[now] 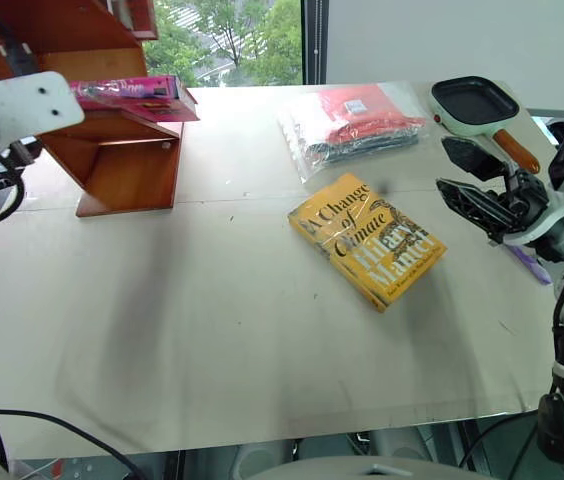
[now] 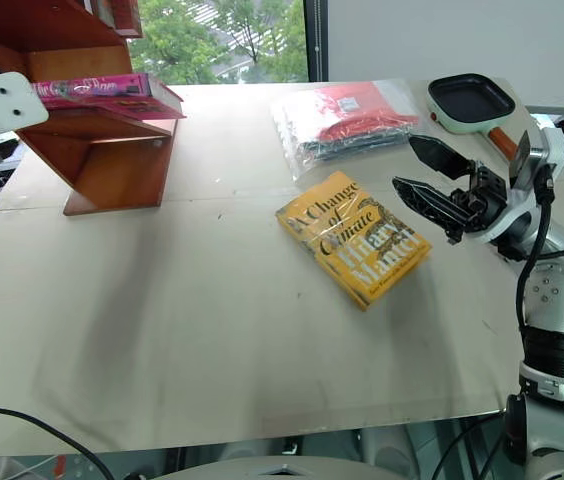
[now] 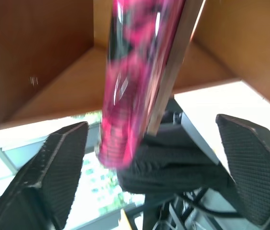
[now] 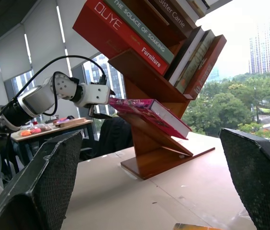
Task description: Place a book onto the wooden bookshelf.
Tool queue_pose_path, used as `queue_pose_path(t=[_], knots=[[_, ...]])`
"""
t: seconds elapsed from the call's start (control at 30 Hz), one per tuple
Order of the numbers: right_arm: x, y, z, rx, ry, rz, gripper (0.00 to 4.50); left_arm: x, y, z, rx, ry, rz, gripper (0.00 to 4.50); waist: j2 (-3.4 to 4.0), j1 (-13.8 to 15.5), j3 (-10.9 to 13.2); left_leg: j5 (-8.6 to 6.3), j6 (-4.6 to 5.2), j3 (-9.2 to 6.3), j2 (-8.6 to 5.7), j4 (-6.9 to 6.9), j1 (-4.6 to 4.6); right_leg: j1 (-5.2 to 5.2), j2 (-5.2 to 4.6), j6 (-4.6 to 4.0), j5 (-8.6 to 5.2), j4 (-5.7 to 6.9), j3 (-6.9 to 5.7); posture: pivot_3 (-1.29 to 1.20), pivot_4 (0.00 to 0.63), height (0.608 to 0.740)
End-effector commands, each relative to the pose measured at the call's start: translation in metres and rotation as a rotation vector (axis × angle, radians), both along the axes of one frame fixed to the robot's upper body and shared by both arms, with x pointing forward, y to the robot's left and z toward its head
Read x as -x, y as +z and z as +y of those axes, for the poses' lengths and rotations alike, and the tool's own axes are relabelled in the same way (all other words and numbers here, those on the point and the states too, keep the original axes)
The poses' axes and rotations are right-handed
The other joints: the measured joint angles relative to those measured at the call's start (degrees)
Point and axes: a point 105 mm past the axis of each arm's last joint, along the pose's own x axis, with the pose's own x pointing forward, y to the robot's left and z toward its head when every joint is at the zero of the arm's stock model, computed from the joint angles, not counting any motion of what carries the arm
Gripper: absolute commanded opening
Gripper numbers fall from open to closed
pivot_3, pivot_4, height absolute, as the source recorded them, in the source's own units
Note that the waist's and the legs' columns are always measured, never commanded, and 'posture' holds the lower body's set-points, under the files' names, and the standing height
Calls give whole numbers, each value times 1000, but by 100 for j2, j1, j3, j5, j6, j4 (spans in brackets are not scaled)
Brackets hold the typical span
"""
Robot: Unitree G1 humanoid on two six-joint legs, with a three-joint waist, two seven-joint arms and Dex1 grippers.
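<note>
The pink book [image 1: 137,97] lies on a slanted board of the wooden bookshelf [image 1: 127,165] at the table's far left, its near end jutting past the board's edge. My left gripper [image 3: 149,124] is open. Its two black fingers [image 3: 58,163] stand wide on either side of the book's end [image 3: 135,72] without touching it. From the right wrist view, that gripper [image 4: 100,109] sits right at the book's [image 4: 147,112] outer end. My right gripper [image 2: 407,163] hovers open and empty above the table's right side.
A yellow book titled "A Change of Climate" [image 1: 367,238] lies in the middle of the table. Behind it are a clear bag with red contents [image 1: 357,120] and a small pan [image 1: 474,103]. Several other books [image 4: 140,28] fill the shelf's upper boards.
</note>
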Motion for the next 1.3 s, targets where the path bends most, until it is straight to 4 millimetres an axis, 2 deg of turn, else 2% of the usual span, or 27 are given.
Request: queue_pose_path(t=[0.03, 0.17, 0.23, 0.27, 0.33, 0.37, 0.43, 0.53, 0.6, 0.7, 0.73, 0.83, 0.93, 1.07, 1.17, 1.3], knots=[[6, 12, -6, -6, -17, -61, 4500, 10, 35, -14, 11, -71, -205, 4461, -1, 5, -1, 0, 0, 0, 0, 0, 0, 0, 0, 0, 0, -1, 0, 0, 150, 720], [6, 1, -8, 43, -29, -40, 4500, 15, 57, -48, 149, -239, -451, 4461, -11, 97, -7, 0, 0, -10, -1, 13, -6, 2, -6, 0, 0, -1, -9, 0, 150, 720], [7, -7, -10, 84, -40, -24, 4500, 21, 67, -67, 136, -344, -516, 4461, -17, 109, -10, 0, 0, -9, -1, 15, -9, 2, -6, 0, 0, -1, -8, 0, 150, 720], [8, -11, -12, 99, -44, -14, 4500, 23, 69, -77, 132, -396, -542, 4461, -18, 114, -10, 0, 0, -9, -1, 14, -10, 1, -6, 0, 0, -2, -8, 0, 150, 720], [10, -19, -15, 119, -57, 3, 4500, 23, 69, -99, 238, -528, -613, 4461, -16, 133, -11, 0, -1, -8, -1, 14, -10, 1, -6, 0, 0, -3, -6, 0, 150, 720], [10, -22, -16, 129, -63, 9, 4500, 20, 62, -110, 309, -588, -614, 4461, -11, 138, -15, 0, -1, -3, -1, 14, -6, 1, -7, 0, 0, -1, -2, 0, 150, 720], [9, -28, -18, 148, -86, 11, 4500, 12, 44, -134, 557, -720, -637, 4461, -6, 153, -23, 0, -1, 0, -1, 16, 2, 6, -7, 0, 0, 2, 1, 0, 150, 720], [9, -32, -18, 160, -109, 5, 4500, -2, 8, -165, 863, -825, -593, 4461, -7, 159, -31, 0, -1, -4, -1, 32, 8, 20, -7, 2, 2, 10, -4, 0, 150, 720], [11, -33, -19, 161, -120, -2, 4500, -10, -8, -179, 1019, -854, -615, 4461, -12, 152, -35, 0, -1, -2, -1, 36, 10, 21, -6, 4, 3, 12, -1, 0, 150, 720], [15, -30, -25, 163, -161, -18, 4500, -32, -47, -205, 1278, -831, -607, 4461, -15, 152, -35, 0, -1, -2, -2, 41, 15, 28, -6, 4, 4, 12, 0, 0, 150, 720], [15, -29, -27, 165, -178, -22, 4500, -38, -54, -213, 1339, -830, -606, 4461, -16, 155, -35, 0, -1, -3, -2, 41, 16, 30, -6, 4, 4, 11, -1, 0, 150, 720], [18, -27, -32, 164, -212, -28, 4500, -60, -70, -230, 1378, -822, -616, 4461, -16, 161, -35, 0, -1, -5, -2, 42, 16, 31, -6, 4, 4, 11, -4, 0, 150, 720], [23, -27, -33, 170, -241, -40, 4500, -82, -73, -242, 1377, -818, -640, 4461, -17, 164, -36, 0, -1, -4, -3, 41, 17, 31, -6, 4, 4, 11, -4, 0, 150, 720], [26, -26, -33, 161, -269, -45, 4500, -104, -70, -244, 1381, -797, -695, 3402, -17, 160, -36, 0, -1, 2, -5, 40, 18, 31, -6, 4, 4, 9, 5, 0, 150, 720], [28, -25, -34, 167, -283, -52, 4500, -114, -59, -240, 1326, -801, -782, 2072, -18, 157, -36, 0, -1, -4, -5, 37, 17, 30, -6, 4, 4, 6, -2, 0, 150, 720], [27, -23, -36, 171, -296, -63, 4500, -118, -46, -222, 1278, -762, -932, 185, -18, 151, -36, 0, -1, -3, -7, 36, 17, 29, -6, 5, 4, 5, 0, 0, 150, 720]])
